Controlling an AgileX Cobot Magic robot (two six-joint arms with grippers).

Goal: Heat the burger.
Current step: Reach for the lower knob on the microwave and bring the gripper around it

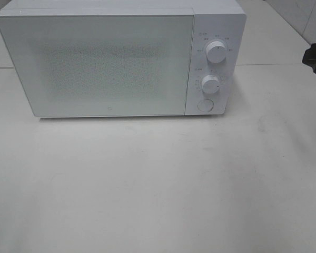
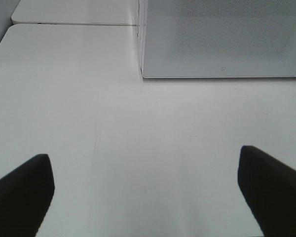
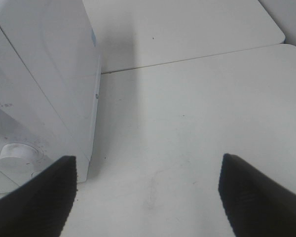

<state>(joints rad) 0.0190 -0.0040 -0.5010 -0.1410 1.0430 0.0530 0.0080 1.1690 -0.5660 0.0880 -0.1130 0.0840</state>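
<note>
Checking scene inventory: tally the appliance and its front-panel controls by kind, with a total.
Microwave: 1
Rotary knobs: 2
Round push button: 1
Total: 4

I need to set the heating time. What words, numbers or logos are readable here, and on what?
Nothing can be read for certain.
Marks around the upper knob: too small to read.
Marks around the lower knob: too small to read.
Small logo low on the microwave door: too small to read.
</note>
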